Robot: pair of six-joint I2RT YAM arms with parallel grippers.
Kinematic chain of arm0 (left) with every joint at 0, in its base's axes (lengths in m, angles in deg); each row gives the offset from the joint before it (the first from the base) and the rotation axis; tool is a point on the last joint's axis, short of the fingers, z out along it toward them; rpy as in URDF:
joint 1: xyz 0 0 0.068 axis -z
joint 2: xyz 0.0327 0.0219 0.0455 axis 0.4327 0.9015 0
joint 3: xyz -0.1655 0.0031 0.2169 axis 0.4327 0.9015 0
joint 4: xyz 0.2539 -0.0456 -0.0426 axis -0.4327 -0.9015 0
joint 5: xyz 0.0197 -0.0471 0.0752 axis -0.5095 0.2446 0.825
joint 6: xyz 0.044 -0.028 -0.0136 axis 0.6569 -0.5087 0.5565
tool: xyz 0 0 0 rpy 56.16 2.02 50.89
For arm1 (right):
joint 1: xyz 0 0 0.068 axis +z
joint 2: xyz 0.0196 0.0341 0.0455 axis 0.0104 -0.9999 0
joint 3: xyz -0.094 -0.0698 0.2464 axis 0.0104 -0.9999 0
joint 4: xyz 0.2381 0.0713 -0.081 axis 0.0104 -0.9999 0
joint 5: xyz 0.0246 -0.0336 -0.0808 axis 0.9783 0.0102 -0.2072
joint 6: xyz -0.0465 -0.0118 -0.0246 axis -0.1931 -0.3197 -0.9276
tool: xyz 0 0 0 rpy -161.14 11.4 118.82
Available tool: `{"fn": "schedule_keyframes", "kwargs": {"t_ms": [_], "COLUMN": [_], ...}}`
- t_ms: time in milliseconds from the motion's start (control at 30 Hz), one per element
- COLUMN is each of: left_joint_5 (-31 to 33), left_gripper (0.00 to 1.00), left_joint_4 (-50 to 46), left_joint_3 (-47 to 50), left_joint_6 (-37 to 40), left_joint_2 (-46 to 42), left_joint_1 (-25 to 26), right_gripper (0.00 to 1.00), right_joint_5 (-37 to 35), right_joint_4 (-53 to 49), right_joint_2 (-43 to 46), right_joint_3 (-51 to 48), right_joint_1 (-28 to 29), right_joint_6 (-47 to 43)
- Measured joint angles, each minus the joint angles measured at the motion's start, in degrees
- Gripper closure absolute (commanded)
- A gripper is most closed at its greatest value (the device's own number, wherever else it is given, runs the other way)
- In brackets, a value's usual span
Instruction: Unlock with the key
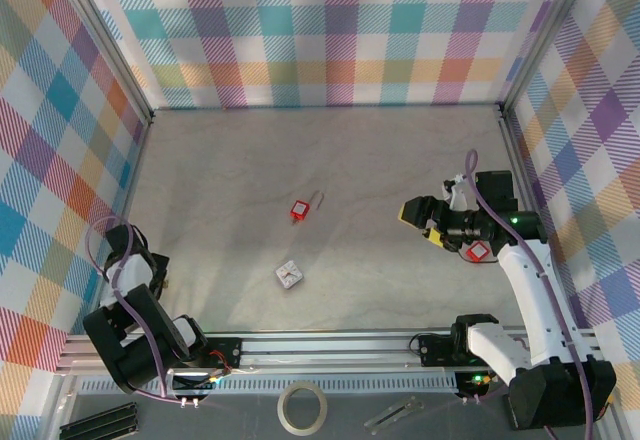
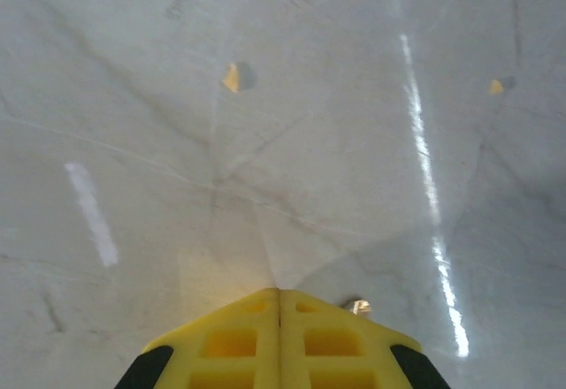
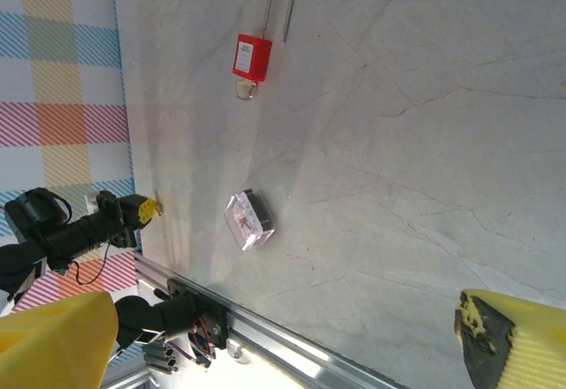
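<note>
1. I am holding my left tool (image 2: 279,308) pressed together on nothing, low over the pale marbled table (image 1: 380,150) at its near left corner.
2. I am carrying my right tool (image 1: 420,222) spread wide and empty, above the right side of the table.
3. The small red padlock with a thin silver shackle (image 3: 252,57) is lying flat near the middle of the table, well apart from both tools, with its shackle pointing right and slightly far.
4. A tiny pale metal piece (image 3: 246,91) is sticking out of the body's end opposite the shackle. I am taking it for the key, though it is too small to be sure.
5. A small clear square box (image 1: 290,274) is sitting on the near side of the padlock, apart from it.
6. I am judging the padlock light, rigid and smooth, so it is likely to slide or spin under a twist.
7. I am planning to pinch the red body across its flat sides with one tool. The other would be taking the thin key head, which calls for a precise pinch.
</note>
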Motion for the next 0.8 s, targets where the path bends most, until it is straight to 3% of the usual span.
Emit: {"fn": "schedule_keyframes", "kwargs": {"t_ms": [233, 800], "left_joint_5": [-8.37, -17.00], "left_gripper": [1.00, 1.00], "left_joint_4": [0.07, 0.90], "left_joint_3": [1.33, 0.04], "left_joint_6": [-0.63, -1.42], "left_joint_2": [-3.32, -7.13], "left_joint_1": [1.38, 25.35], "right_gripper": [0.03, 0.04], "right_joint_5": [0.96, 0.85], "right_joint_4": [2.23, 11.98], "right_joint_2": [-1.11, -8.20], "right_joint_3": [-0.26, -1.90], "right_joint_1": [0.00, 7.85], "right_joint_6": [1.11, 6.05]}}
